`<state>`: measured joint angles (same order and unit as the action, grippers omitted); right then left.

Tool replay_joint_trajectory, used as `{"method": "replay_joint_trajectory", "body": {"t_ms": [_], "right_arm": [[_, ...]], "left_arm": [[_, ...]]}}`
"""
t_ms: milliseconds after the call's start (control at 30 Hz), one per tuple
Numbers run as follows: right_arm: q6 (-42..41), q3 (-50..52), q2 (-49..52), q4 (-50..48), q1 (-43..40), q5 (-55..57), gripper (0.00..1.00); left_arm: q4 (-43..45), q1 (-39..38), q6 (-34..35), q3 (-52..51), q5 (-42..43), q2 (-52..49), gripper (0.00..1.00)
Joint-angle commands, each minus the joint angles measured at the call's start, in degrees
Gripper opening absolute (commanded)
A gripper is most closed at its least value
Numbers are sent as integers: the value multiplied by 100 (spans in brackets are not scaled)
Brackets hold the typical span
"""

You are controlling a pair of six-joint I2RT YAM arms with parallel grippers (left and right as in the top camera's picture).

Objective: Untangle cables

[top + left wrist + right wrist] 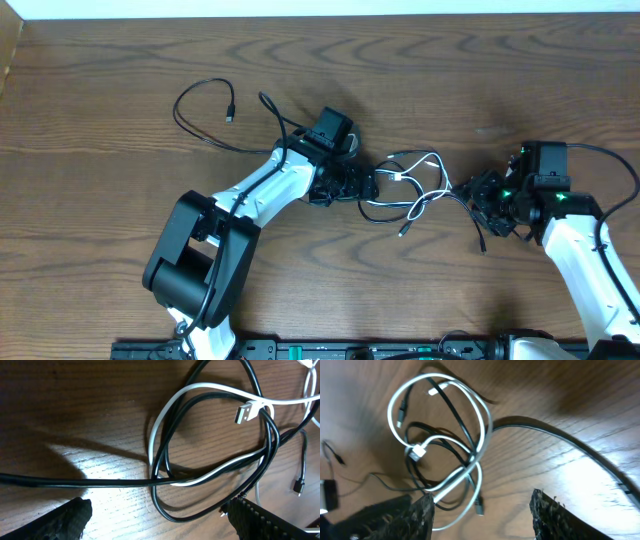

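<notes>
A tangle of cables (410, 185) lies mid-table: a white cable (432, 160) looped through thin black cables (385, 212). One black cable (195, 125) trails away to the far left and ends in a small plug. My left gripper (365, 185) is open at the tangle's left edge. In the left wrist view its fingers (160, 527) straddle a black loop (172, 512), beyond which lies the white cable's USB plug (245, 412). My right gripper (475, 195) is open at the tangle's right edge. In the right wrist view (482, 520) the white loops (445, 425) lie ahead.
The wooden table (450, 70) stretches all round the tangle. A black cable end (482, 243) lies just in front of my right gripper. A thicker black cable (570, 442) runs to the right in the right wrist view. A dark equipment rail (350, 350) lines the table's front edge.
</notes>
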<state>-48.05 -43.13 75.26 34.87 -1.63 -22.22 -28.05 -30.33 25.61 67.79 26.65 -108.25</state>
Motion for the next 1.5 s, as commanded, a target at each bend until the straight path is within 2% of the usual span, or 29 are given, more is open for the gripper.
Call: {"method": "replay_joint_trajectory", "body": {"t_ms": [0,200,367,400,467,633,767,933,1067,1100,1133,1200,1300,1333,1400,1467], "right_arm": [[-820,63,-26,-227,247,-90,57],[-1458,127,-9,-588,693,474,55],[-1659,129,708,-1386,1115,734,49],[-1589,129,909,-1740,1158,726,39],[-1434,129,973,-1969,1187,697,1],[-63,90,730,-2221,1137,514,1],[1080,85,7,-2197,1137,238,1],[1121,85,-599,-2243,1137,219,1],[1038,85,-741,-2083,1143,214,1],[1038,85,-741,-2011,1143,212,1],[1040,85,-741,-1921,1143,216,1],[1040,85,-739,-1880,1141,219,1],[1040,85,-739,-1873,1143,216,1],[1040,85,-739,-1856,1143,219,1],[1043,85,-739,-1799,1141,221,1],[1043,85,-739,-1720,1141,264,1]], "left_arm": [[-9,-2,-72,-13,-79,-74,92],[-33,-2,-72,-13,-79,-74,92],[-50,-2,-70,-13,-79,-74,92],[-79,-2,-72,-13,-79,-76,92],[-122,-2,-72,-13,-79,-74,92],[-142,-2,-68,-13,-74,-74,92],[-118,-2,22,-13,-13,-76,92],[11,-9,11,-15,-22,-166,92],[369,-111,-181,-17,-107,-636,91],[439,-114,-181,-17,-186,-715,87],[474,-114,-184,-17,-295,-723,74],[527,-114,-186,-17,-601,-721,39],[527,-114,-205,-17,-730,-721,39],[529,-114,-203,-17,-728,-721,24],[529,-114,-203,-17,-726,-717,10],[529,-103,-203,-17,-695,-702,8]]}}
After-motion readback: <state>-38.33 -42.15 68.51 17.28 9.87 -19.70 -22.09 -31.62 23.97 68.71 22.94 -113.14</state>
